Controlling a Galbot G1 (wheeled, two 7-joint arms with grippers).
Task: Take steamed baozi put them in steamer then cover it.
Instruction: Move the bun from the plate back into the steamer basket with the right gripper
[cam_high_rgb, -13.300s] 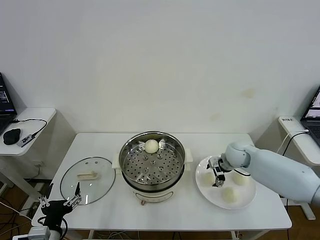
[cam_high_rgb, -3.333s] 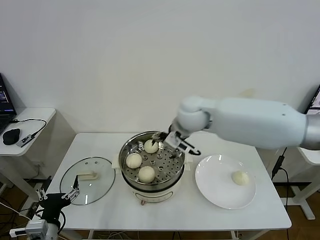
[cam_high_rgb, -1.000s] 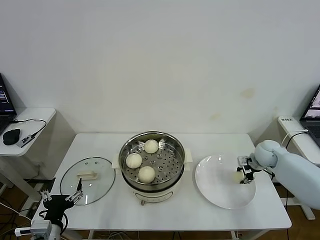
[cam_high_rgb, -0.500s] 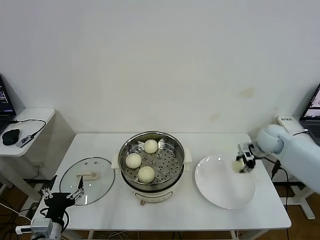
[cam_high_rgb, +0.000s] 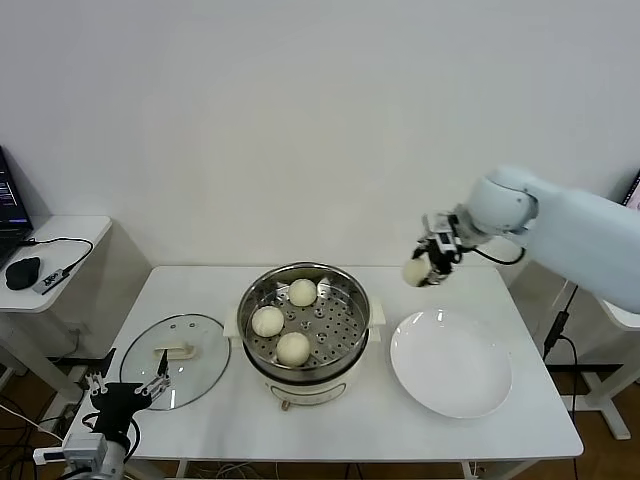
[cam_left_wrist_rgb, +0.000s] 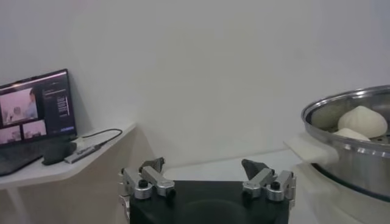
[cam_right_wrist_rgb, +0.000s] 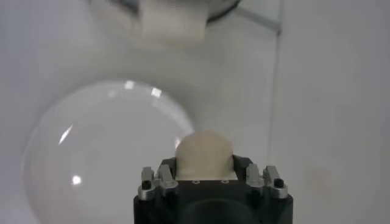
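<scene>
Lifted off the plate (cam_high_rgb: 450, 385), last baozi (cam_high_rgb: 416, 271) clamped in right tool (cam_high_rgb: 428, 265), left tool (cam_high_rgb: 126, 393) parted, idle

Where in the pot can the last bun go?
The right half of the steamer tray is bare. Three baozi crowd its left and back. The plate is bare too. The right gripper carries the fourth bun.

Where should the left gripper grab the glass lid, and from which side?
Take the glass lid by its cream bar handle, coming straight down from above. The lid lies flat on the table, handle up at its centre, and the thin rim sits flush with little to pinch. Jaws would likely best close across the bar's narrow width. The left gripper waits open at the lid's near edge.
</scene>
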